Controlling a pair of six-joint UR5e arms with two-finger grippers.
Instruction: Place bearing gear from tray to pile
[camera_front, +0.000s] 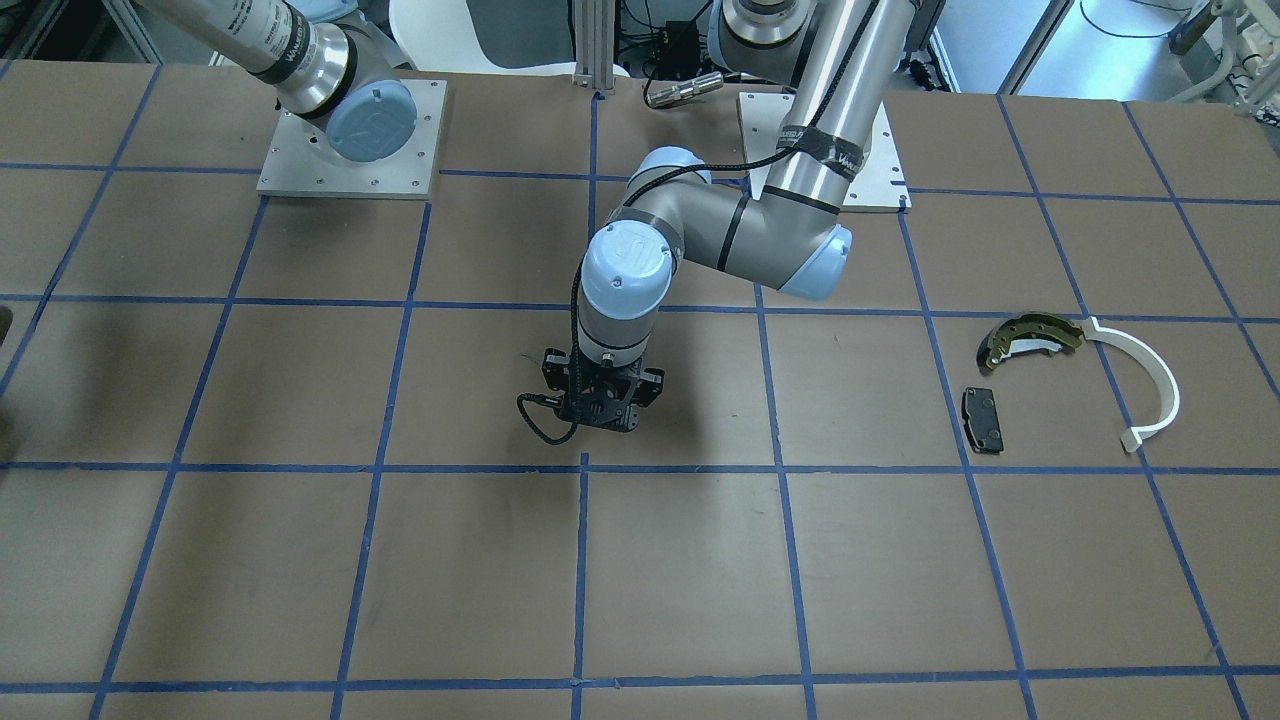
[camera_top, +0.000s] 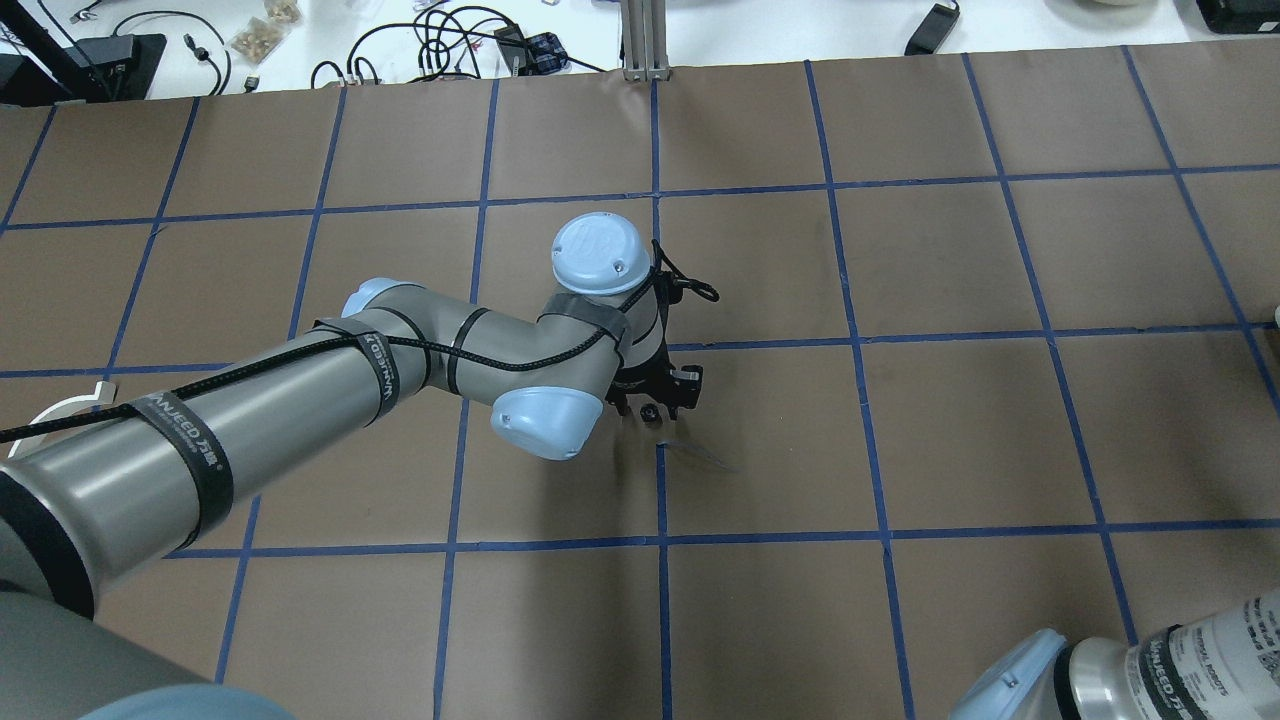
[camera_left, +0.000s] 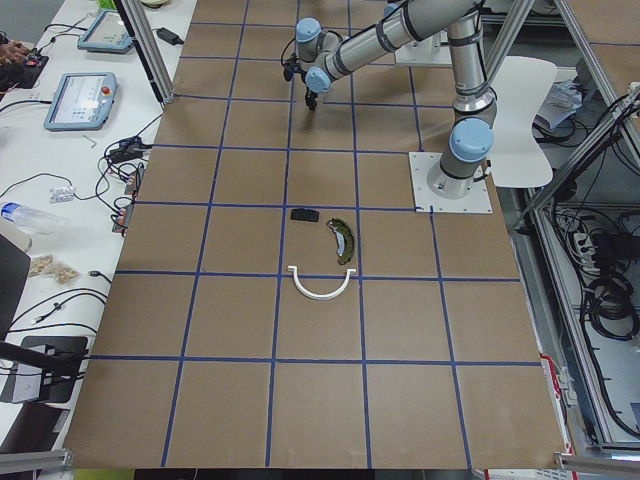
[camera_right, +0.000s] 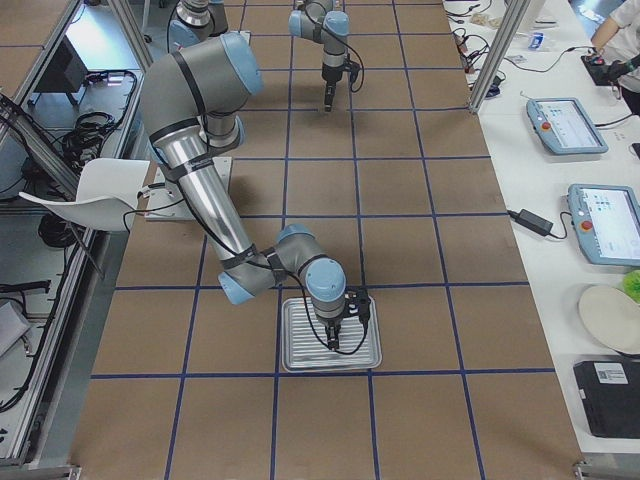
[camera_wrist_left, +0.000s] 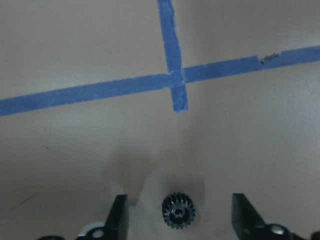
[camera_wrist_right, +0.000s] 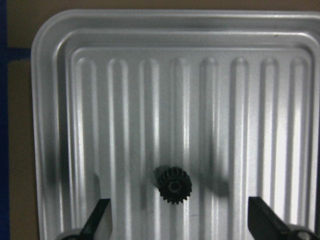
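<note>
A small black bearing gear (camera_wrist_right: 173, 185) lies on the ribbed silver tray (camera_wrist_right: 47, 100). My right gripper (camera_wrist_right: 178, 207) hangs open just above it, a finger on each side; it also shows over the tray (camera_right: 300, 362) in the exterior right view. A second black gear (camera_wrist_left: 178, 212) lies on the brown table between the open fingers of my left gripper (camera_wrist_left: 178, 197), which stands at the table's middle (camera_front: 600, 405). The pile sits apart from both: an olive-yellow brake shoe (camera_front: 1030, 338), a white plastic arc (camera_front: 1150, 385) and a black pad (camera_front: 982, 420).
Blue tape lines (camera_front: 585, 560) grid the brown table. The arms' grey mounting plates (camera_front: 350, 140) sit at the robot's side. Tablets (camera_right: 565, 125) and cables lie on the white bench beyond the table's edge.
</note>
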